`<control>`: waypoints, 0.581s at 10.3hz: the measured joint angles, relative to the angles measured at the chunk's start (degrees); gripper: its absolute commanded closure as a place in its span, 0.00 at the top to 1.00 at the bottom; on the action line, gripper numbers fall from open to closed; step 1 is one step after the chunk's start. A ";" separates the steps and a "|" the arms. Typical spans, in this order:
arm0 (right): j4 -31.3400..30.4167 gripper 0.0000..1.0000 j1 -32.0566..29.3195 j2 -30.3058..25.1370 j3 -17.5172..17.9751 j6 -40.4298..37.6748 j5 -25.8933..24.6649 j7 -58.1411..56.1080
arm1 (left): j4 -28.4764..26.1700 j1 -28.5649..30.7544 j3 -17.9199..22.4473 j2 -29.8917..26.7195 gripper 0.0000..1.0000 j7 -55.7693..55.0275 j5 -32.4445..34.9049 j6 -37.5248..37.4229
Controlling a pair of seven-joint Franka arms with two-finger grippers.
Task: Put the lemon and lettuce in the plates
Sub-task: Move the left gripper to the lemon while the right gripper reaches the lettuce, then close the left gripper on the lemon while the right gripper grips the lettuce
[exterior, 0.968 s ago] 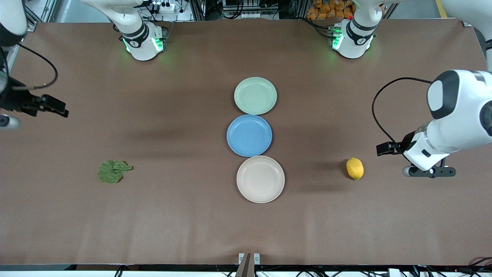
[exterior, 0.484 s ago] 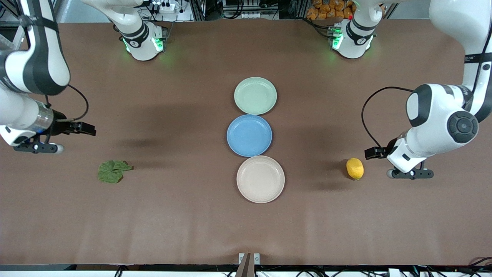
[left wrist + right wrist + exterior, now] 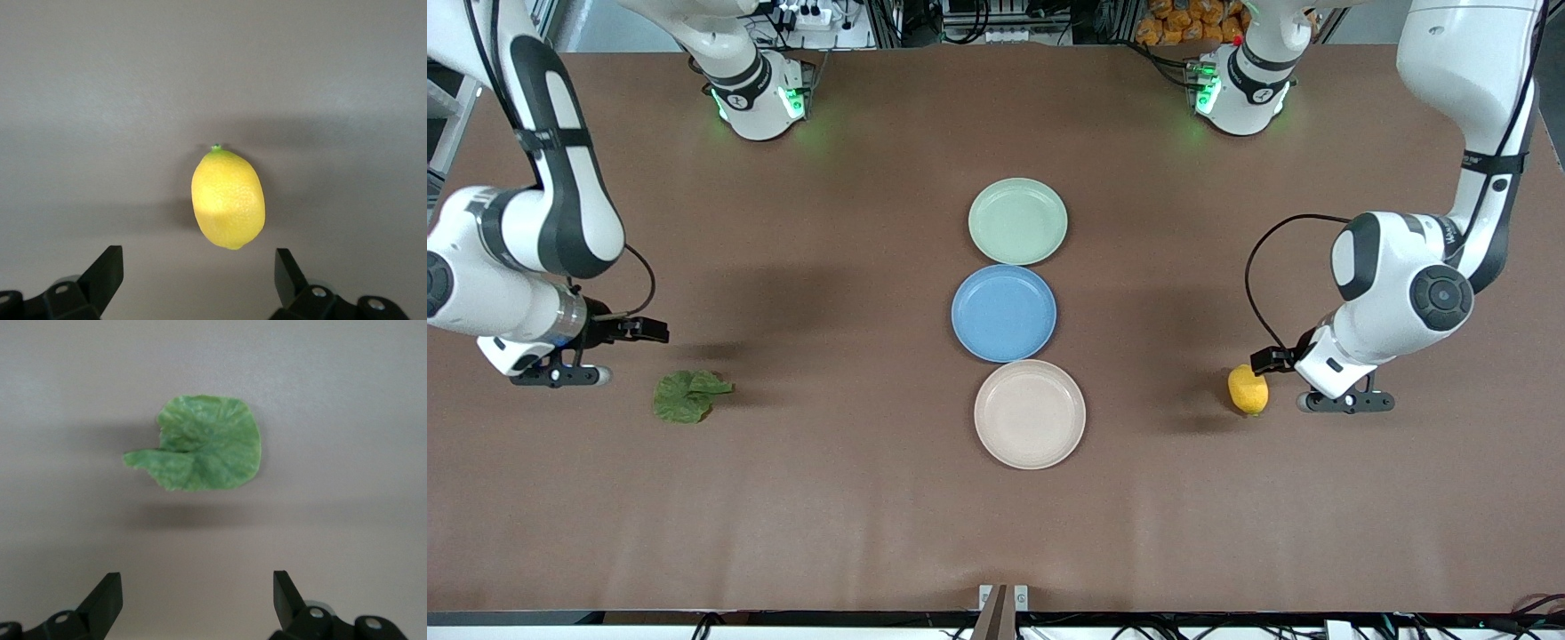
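- While the right gripper [image 3: 193, 603] hangs over bare table near the lettuce [image 3: 687, 396], toward the right arm's end, its jaws stand spread with nothing between them.
- The lettuce lies flat on the table [image 3: 854, 498], its short tab toward the plates, well apart from all of them.
- Three plates sit in a row at mid-table, each just beside the next: the mint plate [image 3: 1017, 221] farthest from the front camera, the blue plate [image 3: 1003, 313] between, the cream plate [image 3: 1030, 414] nearest. All three are bare.
- The lemon [image 3: 1248, 389] rests on the table toward the left arm's end, well apart from the cream plate.
- The left gripper [image 3: 199, 280] hovers just beside the lemon, jaws spread wide and holding nothing; the wrist view shows the lemon ahead of the fingertips [image 3: 107, 270].
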 measured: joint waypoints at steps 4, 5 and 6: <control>-0.01 1.00 2.79 5.27 0.68 8.10 -0.07 -9.04 | -0.35 -0.27 -0.03 3.71 1.00 -0.08 0.00 4.96; -0.02 1.00 2.79 6.12 0.64 9.81 -0.07 -11.73 | -0.34 -0.36 -0.04 4.43 1.00 -0.12 0.00 6.19; -0.09 1.00 2.73 6.92 0.53 11.57 -0.07 -13.91 | -0.33 -0.41 -0.05 5.13 1.00 -0.14 0.00 7.21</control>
